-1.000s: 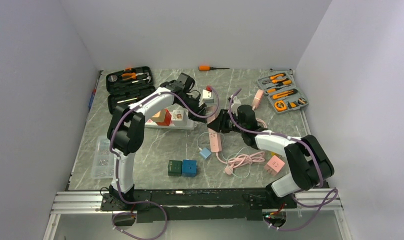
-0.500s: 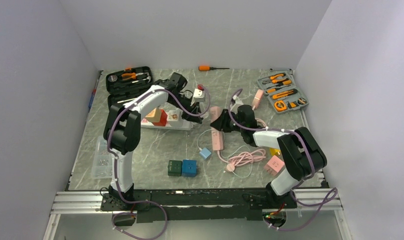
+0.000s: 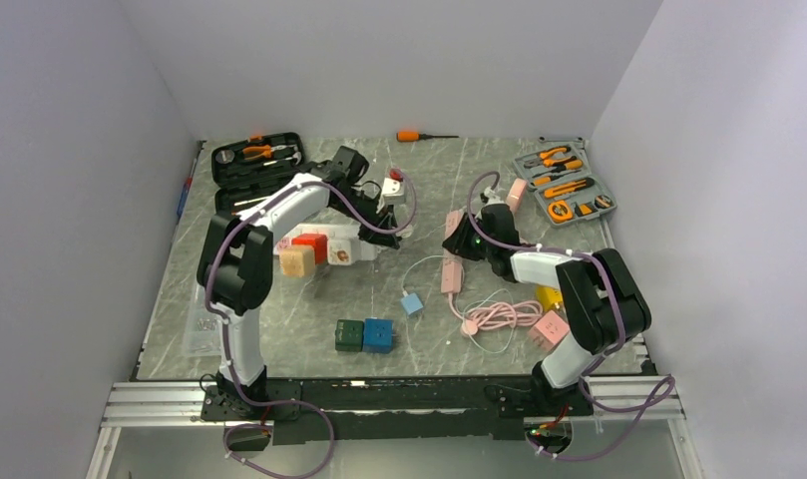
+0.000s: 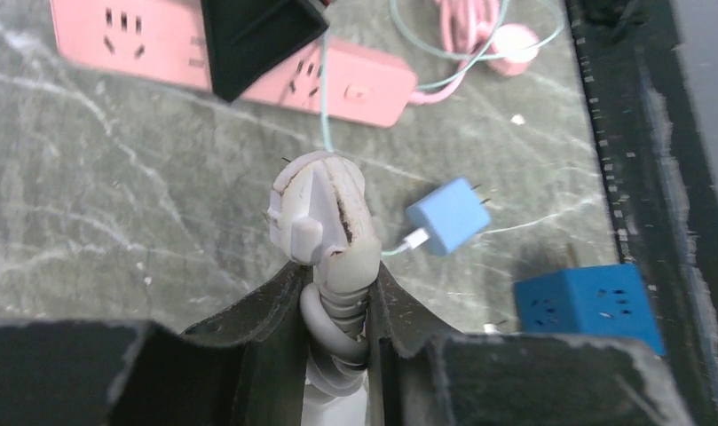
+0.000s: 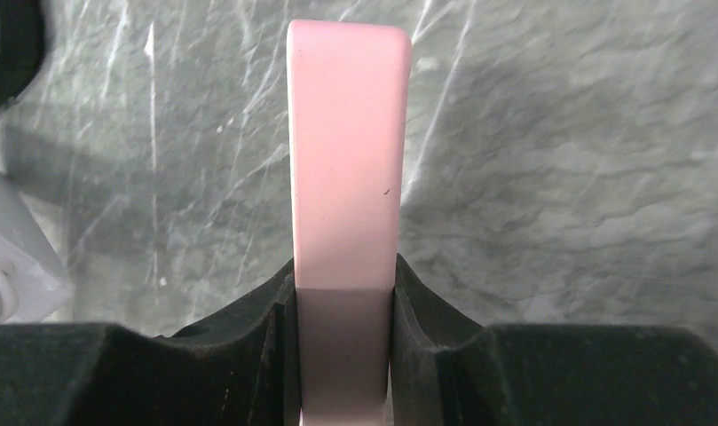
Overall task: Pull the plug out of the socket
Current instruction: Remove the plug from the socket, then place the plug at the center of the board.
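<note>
My left gripper is shut on a white plug, gripping its ribbed neck and coiled grey cord. The plug hangs free above the table, its prongs clear of any socket. The pink power strip lies beyond it, apart from the plug. My right gripper is shut on the pink power strip, which shows in the top view right of centre. In the top view the left gripper is left of the right gripper, with a gap between them.
A white strip with red and tan cubes lies under the left arm. A blue charger, green and blue cubes and a pink cable coil lie in front. A black tool case and a grey one are at the back.
The two grippers have drawn apart. The left one moved left and slightly up with the white plug, and the right one moved right with the pink strip. The white strip with cubes shifted left.
</note>
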Controlling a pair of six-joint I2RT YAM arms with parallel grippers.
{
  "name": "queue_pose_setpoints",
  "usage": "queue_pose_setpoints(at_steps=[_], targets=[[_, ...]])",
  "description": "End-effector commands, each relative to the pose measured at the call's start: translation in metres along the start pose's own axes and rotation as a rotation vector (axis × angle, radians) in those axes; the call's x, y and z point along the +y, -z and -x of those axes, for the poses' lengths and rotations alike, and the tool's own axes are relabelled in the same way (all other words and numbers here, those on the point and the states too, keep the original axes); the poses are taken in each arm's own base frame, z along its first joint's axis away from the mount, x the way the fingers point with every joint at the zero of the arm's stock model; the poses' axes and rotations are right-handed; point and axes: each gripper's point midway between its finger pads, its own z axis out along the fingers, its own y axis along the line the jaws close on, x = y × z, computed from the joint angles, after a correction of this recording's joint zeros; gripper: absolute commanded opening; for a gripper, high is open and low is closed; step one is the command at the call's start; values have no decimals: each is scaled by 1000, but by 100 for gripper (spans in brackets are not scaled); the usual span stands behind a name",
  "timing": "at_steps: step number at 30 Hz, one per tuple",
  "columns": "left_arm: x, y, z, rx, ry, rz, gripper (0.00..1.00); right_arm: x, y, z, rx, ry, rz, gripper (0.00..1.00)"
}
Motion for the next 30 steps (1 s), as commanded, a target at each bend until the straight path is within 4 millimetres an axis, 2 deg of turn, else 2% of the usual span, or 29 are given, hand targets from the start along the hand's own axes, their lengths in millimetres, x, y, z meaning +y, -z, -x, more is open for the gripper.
queue_pose_setpoints(at_steps=[1, 5, 8, 11, 15, 17, 20, 23, 25, 28, 30], targets=[[36, 7, 24, -14, -79, 183, 0, -13, 4, 53, -127, 110, -130, 0], [55, -7, 14, 34, -52, 179, 0, -30, 5, 84, -161, 126, -244, 0], [71, -19, 13, 92, -42, 158, 0, -50, 6, 97, -177, 129, -355, 0], [86, -31, 6, 130, -42, 176, 0, -61, 7, 114, -203, 140, -430, 0], [105, -35, 5, 139, -40, 236, 2, -63, 5, 136, -213, 149, -488, 16], [111, -36, 2, 154, -19, 257, 17, -65, 2, 144, -200, 140, -515, 33], [112, -37, -9, 193, 19, 273, 43, -64, -1, 149, -177, 126, -530, 52], [109, -33, -15, 214, 53, 309, 72, -58, 0, 152, -185, 108, -504, 66], [101, -28, -16, 225, 70, 316, 96, -54, 5, 155, -200, 105, -496, 73], [87, -16, -8, 226, 109, 333, 99, -41, 20, 164, -237, 116, -482, 80], [77, -2, 4, 213, 143, 358, 99, -27, 32, 170, -265, 137, -469, 85]])
